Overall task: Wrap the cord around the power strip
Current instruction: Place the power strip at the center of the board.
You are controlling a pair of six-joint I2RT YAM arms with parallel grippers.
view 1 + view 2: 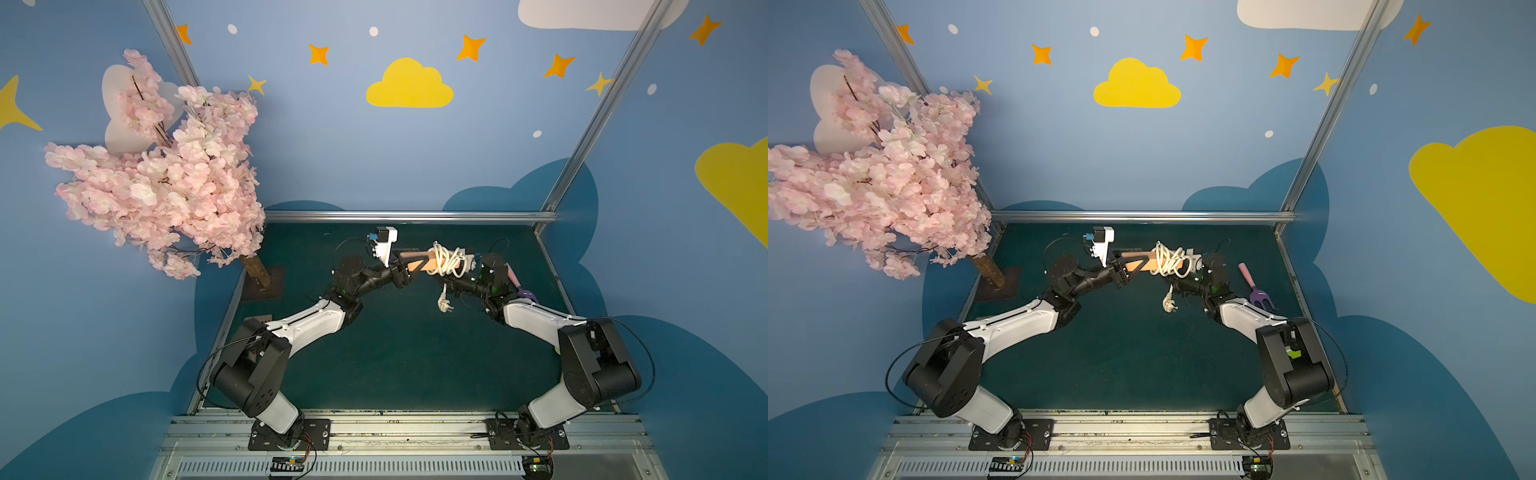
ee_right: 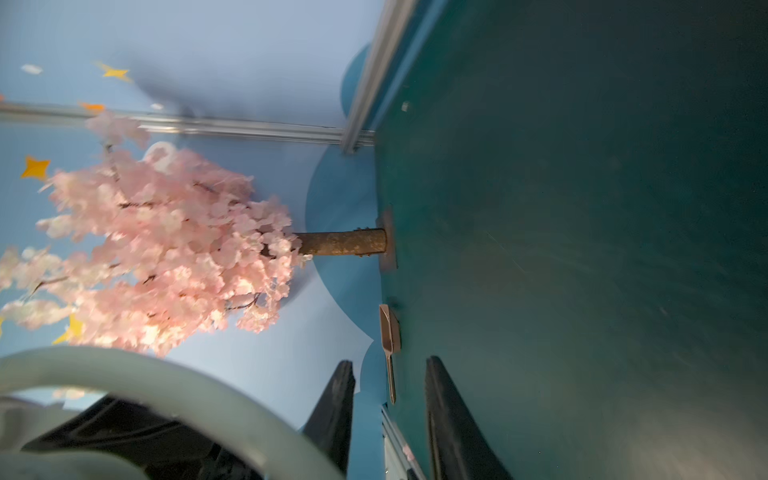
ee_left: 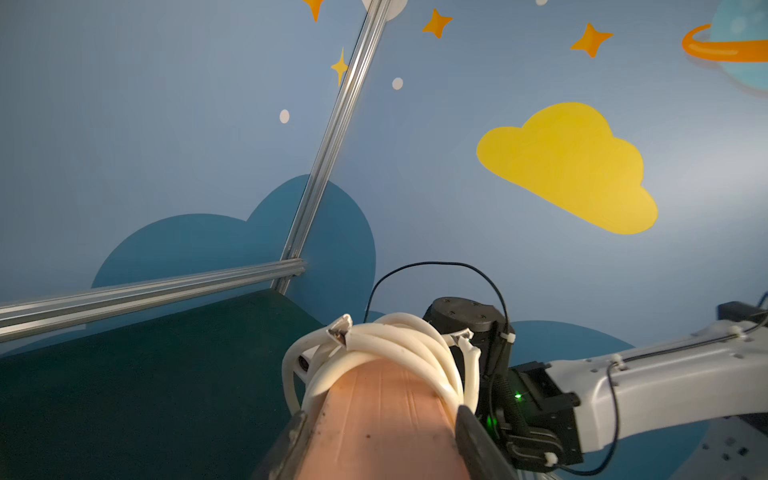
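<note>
The power strip (image 1: 417, 266) is held clear of the worktop (image 1: 395, 365) at its bare end by the left fingers (image 3: 473, 432), which are clamped on its 2 long sides. The cord (image 1: 446, 262) is wound in several loose loops around the other end of the strip, and its plug (image 1: 444, 305) is left hanging below on a short free tail. The right fingers (image 2: 332, 407) are seen parted, with nothing between them, close beside the coils. The strip is judged to be rigid, light and smooth, so it can be expected to pivot or slide in the grip if the cord is pulled hard; it is best kept gripped across its narrow sides, away from the windings. The cord is judged to be rubbery and springy, so the loops are likely to slacken once tension is lost. It should be taken on the free tail just above the plug, not on the pins.
</note>
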